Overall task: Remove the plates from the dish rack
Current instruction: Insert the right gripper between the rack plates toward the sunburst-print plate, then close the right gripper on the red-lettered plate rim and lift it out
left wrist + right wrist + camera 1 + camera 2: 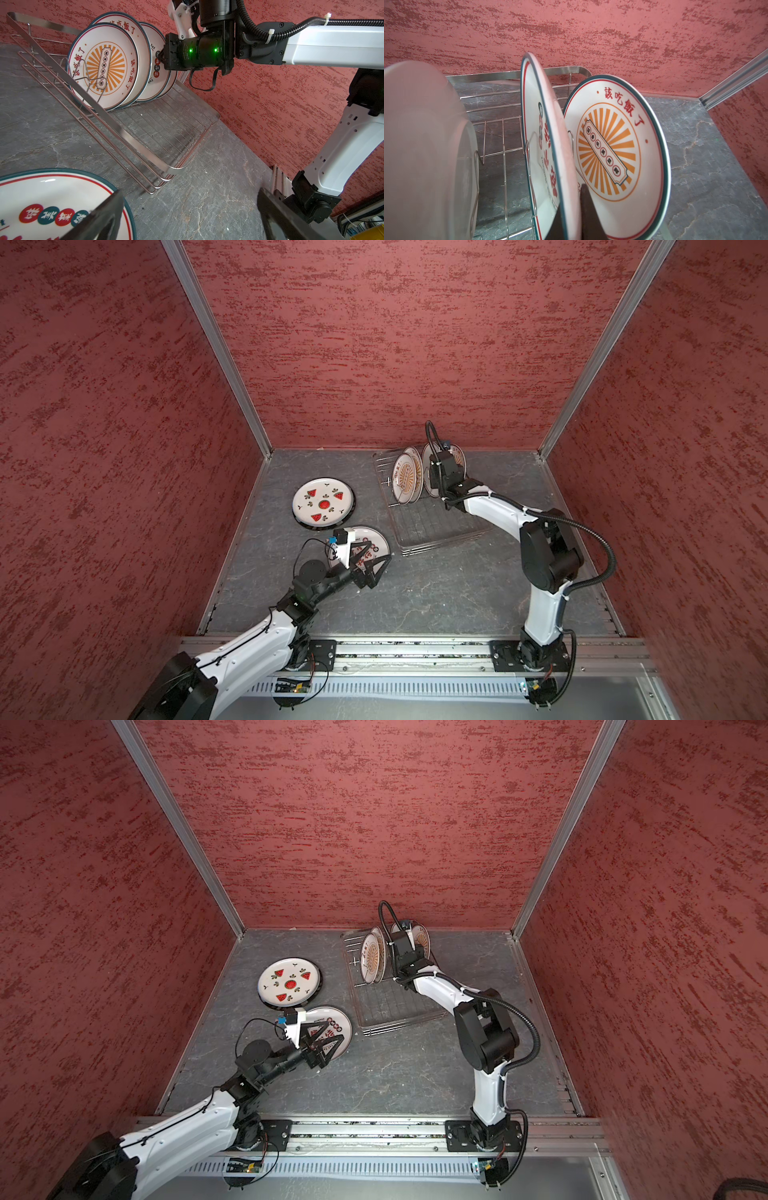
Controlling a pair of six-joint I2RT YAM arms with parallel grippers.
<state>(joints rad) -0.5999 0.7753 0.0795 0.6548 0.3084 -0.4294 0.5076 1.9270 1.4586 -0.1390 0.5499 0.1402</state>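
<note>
Grey stone tabletop [436,593], red walls [374,344]; left hand [380,551] apart, right hand [571,217] clamping racked plate [550,128].

In both top views we look steeply down from high over the front, sharing the whole floor [457,593] [407,1073] and the dish rack [436,526] [395,1006]. Left wrist view: low, facing across the rack [133,137] toward the right arm [332,45]. Right wrist view: close among racked plates [612,145].
</note>
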